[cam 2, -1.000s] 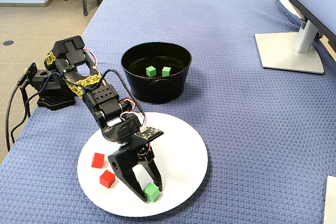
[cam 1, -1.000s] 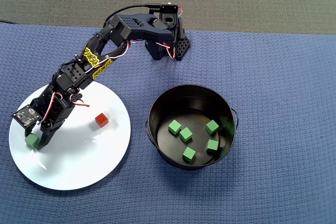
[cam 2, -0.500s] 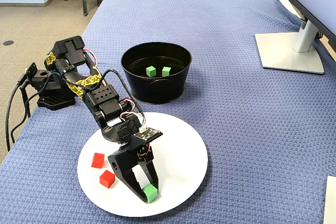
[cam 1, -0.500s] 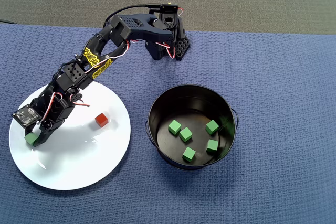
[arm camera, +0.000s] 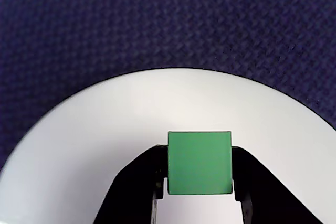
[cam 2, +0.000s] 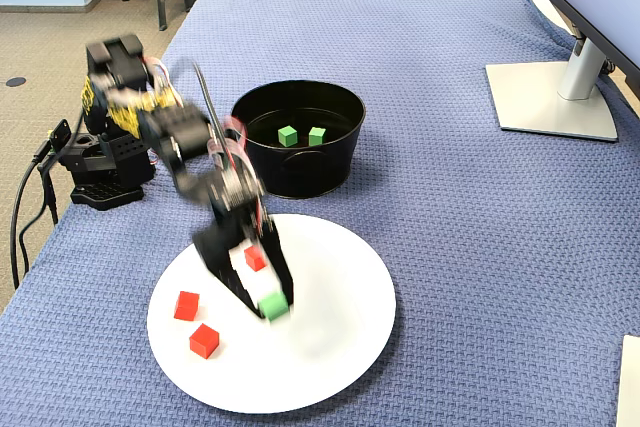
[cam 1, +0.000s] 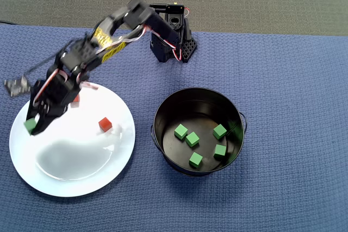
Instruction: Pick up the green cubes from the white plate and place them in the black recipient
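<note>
1. Over the left edge of the white plate (cam 1: 81, 172) in the overhead view: gripper (cam 1: 31, 125) clamped on a green cube (arm camera: 199, 163), raised off the plate.
2. Right of it: black recipient (cam 1: 163, 112) with five green cubes (cam 1: 192, 139) inside.

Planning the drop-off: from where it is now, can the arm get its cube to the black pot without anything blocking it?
Probably yes. The gripper holds a green cube above the white plate; the black pot is open-topped, with nothing standing between.
</note>
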You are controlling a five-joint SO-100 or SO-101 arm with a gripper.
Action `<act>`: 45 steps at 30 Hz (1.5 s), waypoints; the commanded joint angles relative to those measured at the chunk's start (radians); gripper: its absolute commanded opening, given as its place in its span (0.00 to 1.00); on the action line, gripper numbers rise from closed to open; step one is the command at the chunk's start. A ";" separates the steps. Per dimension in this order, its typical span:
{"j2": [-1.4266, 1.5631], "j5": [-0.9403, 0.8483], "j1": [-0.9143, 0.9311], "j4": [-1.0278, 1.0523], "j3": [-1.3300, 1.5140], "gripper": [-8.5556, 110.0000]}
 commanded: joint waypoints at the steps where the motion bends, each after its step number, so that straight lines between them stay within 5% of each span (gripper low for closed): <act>1: 0.337 0.184 -0.055 0.101 0.060 0.07; 12: 0.871 1.019 -0.322 0.308 0.391 0.07; 20: 1.108 1.368 -0.675 0.391 0.689 0.07; 31: 1.035 1.448 -0.888 0.133 1.063 0.07; 40: 0.977 1.422 -0.905 0.100 1.046 0.08; 45: 1.040 1.404 -0.948 0.144 1.052 0.16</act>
